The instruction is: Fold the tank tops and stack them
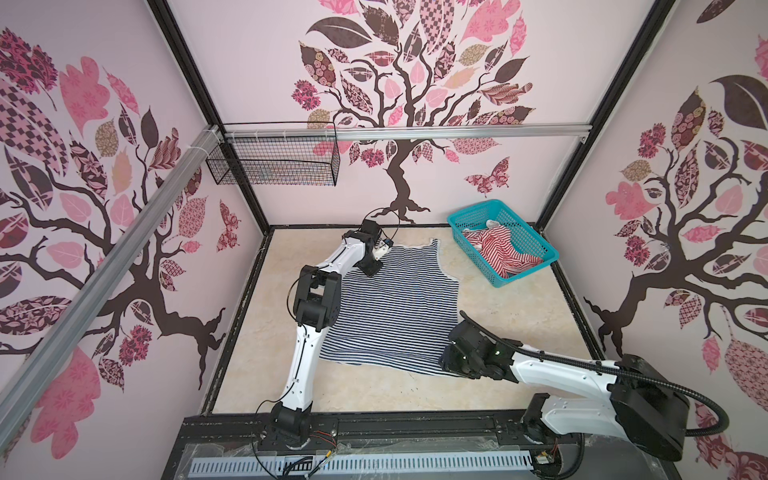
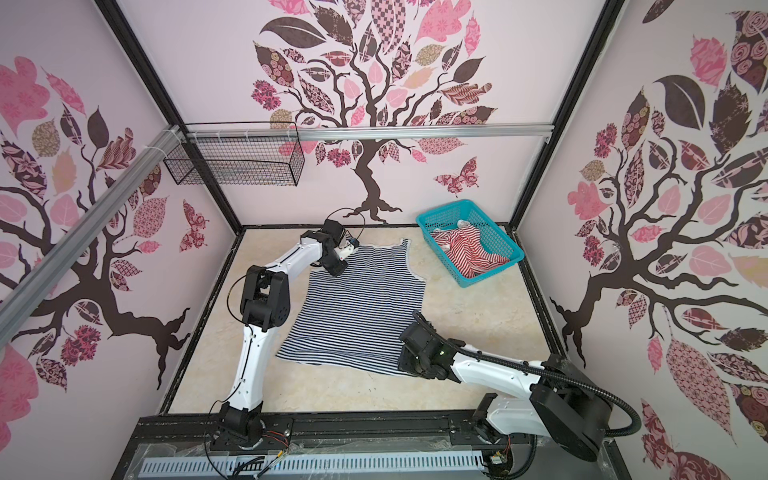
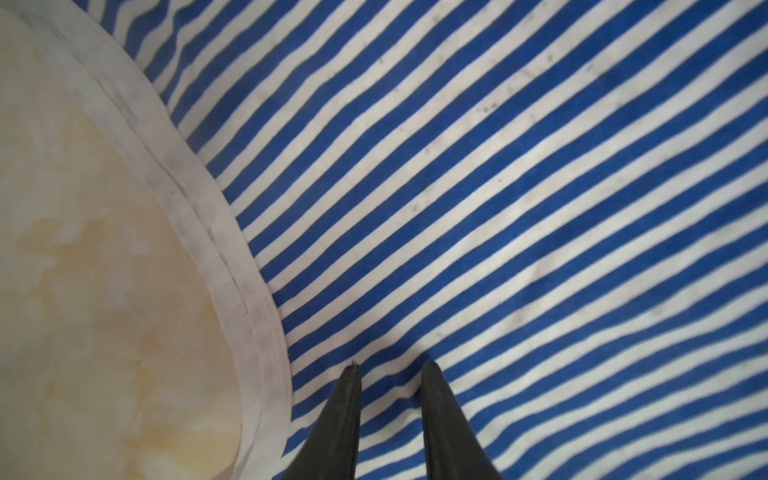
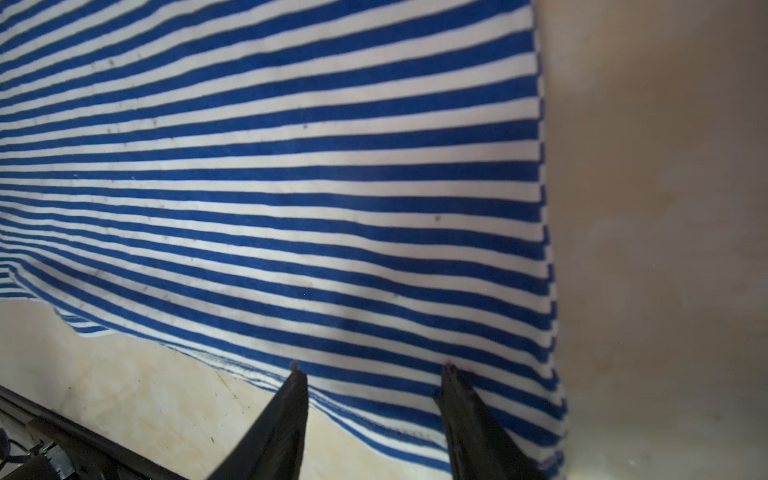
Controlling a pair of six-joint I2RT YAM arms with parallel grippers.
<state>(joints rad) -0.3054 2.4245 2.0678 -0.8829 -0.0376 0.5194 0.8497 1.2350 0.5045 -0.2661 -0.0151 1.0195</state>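
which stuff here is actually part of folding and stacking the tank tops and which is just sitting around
Part of the job:
- navy-and-white tank top, spread on the table
- red-and-white tank top, crumpled in the teal basket

Just lying about:
- the teal basket itself
- black wire basket, hung up by the back wall

One navy tank top (image 1: 395, 307), apparently one red tank top (image 1: 496, 249) (crumpled), one teal basket (image 1: 530, 271), one wire basket (image 1: 274, 170).

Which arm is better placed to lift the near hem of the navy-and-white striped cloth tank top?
Right. The right pincer stands open at the near hem corner of the navy-and-white striped cloth tank top; the left pincer sits beside the white edging at its far end.
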